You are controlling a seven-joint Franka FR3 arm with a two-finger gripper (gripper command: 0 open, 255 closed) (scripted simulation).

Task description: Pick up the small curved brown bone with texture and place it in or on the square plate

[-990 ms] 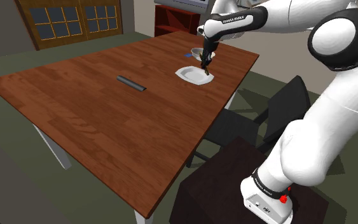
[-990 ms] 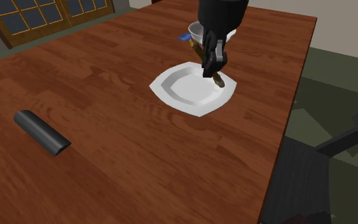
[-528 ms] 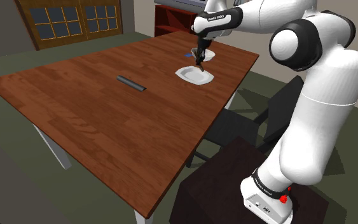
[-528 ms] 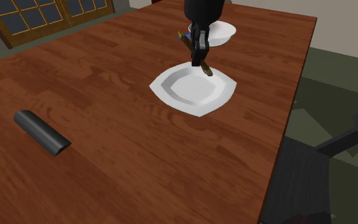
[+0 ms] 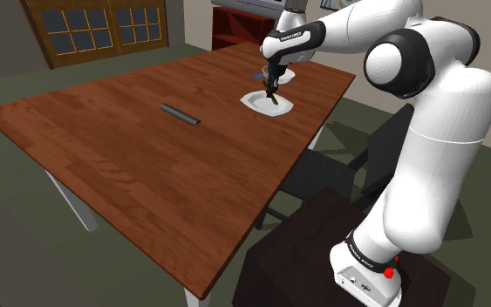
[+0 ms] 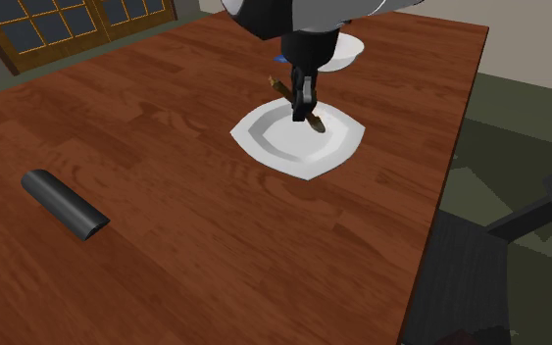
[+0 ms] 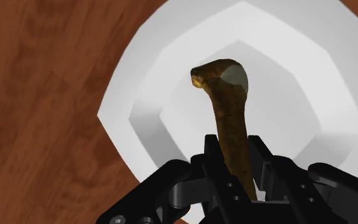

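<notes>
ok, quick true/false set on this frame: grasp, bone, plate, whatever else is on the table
1. The end effector is shut on the brown bone. True.
2. The brown bone lies flat on the table beside the square plate. False: it is held over the square plate, clasped between the fingers.
3. The dark cylinder rests on the square plate. False: it lies on the table, well apart from the plate, toward the second exterior view's left.
4. A white bowl stands on the table just beyond the square plate in the second exterior view. True.
</notes>
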